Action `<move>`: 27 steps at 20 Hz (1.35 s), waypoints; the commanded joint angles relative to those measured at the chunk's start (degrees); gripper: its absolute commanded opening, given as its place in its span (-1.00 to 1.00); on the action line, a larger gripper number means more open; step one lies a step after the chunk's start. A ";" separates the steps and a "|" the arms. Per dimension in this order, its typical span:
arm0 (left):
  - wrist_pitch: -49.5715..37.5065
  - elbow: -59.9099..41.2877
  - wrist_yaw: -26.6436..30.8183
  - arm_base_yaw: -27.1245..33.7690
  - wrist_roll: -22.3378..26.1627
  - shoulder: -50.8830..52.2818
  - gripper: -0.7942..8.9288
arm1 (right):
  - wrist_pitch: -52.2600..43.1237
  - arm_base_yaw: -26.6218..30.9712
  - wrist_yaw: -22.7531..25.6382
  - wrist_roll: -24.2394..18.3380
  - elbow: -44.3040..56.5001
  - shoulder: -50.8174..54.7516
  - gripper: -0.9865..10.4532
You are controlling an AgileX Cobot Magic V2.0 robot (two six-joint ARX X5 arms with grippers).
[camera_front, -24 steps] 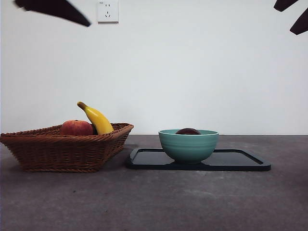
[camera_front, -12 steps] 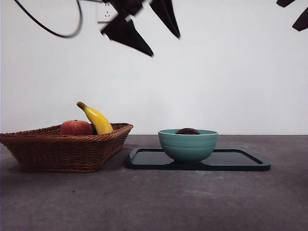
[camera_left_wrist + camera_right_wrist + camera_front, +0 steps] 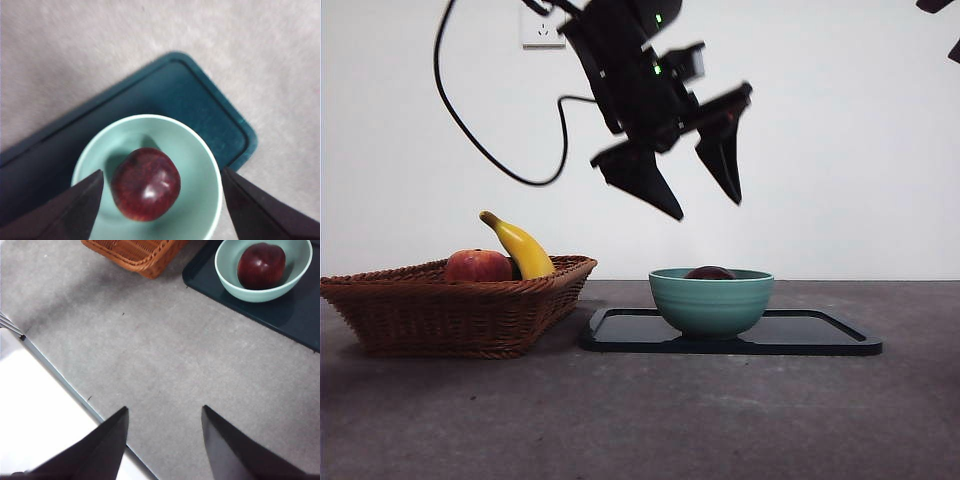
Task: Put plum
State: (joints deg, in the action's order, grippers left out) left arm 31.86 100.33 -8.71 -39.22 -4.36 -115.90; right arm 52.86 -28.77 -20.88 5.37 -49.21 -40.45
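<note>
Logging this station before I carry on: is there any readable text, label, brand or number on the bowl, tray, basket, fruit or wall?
No readable text in any view.
Wall socket: a small mark at its top corner, too small to read.
Bowl, tray, basket, plum, banana: no labels or stickers visible.
Left gripper: only green indicator lights on the arm above it, no lettering.

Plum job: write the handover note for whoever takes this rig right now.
Left gripper: open, empty, hanging above the green bowl.
Right gripper: open, empty, waiting off to the side over bare table.
Plum: lying in the bowl, which stands on the dark tray. Basket holds a banana and a red fruit.
Done: nothing gripped.
Left: probably grasp the plum and place it.
</note>
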 commanded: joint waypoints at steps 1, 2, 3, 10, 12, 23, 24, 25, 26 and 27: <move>-1.16 1.73 0.35 -0.94 1.14 -3.08 -0.07 | 0.09 -0.33 -0.15 -0.22 -0.17 -0.13 -0.42; -1.31 1.73 0.37 -1.05 1.40 -3.72 -0.07 | 0.15 -0.35 -0.17 -0.22 -0.17 -0.13 -0.42; -1.46 1.73 0.39 -1.22 1.81 -4.33 -0.07 | 0.15 -0.35 -0.17 -0.22 -0.17 -0.13 -0.42; -1.73 1.73 3.15 -1.79 4.09 -5.22 -0.07 | 0.20 -0.35 -0.17 -0.22 -0.17 -0.13 -0.42; -1.77 1.73 3.17 -1.79 5.07 -5.55 -0.07 | 0.20 -0.35 -0.15 -0.22 -0.17 -0.13 -0.42; -1.70 1.73 3.17 -2.32 5.09 -8.98 -0.07 | 0.09 -0.35 -0.15 -0.22 -0.17 -0.13 -0.42; -1.68 1.73 3.17 -2.32 5.22 -8.98 -0.07 | 0.07 -0.35 -0.15 -0.24 -0.17 -0.13 -0.42; -1.68 1.73 3.19 -2.32 5.20 -8.98 -0.07 | 0.07 -0.35 -0.15 -0.24 -0.17 -0.13 -0.42; -1.66 1.73 3.19 -2.32 5.20 -8.98 -0.07 | 0.07 -0.35 -0.15 -0.24 -0.17 -0.13 -0.42; -1.62 1.73 3.21 -2.32 5.20 -8.98 -0.07 | 0.07 -0.35 -0.15 -0.24 -0.17 -0.13 -0.42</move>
State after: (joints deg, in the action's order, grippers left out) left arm 30.57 100.38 -5.69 -41.04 0.23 -123.26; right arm 53.32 -28.77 -20.88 5.37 -49.21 -40.45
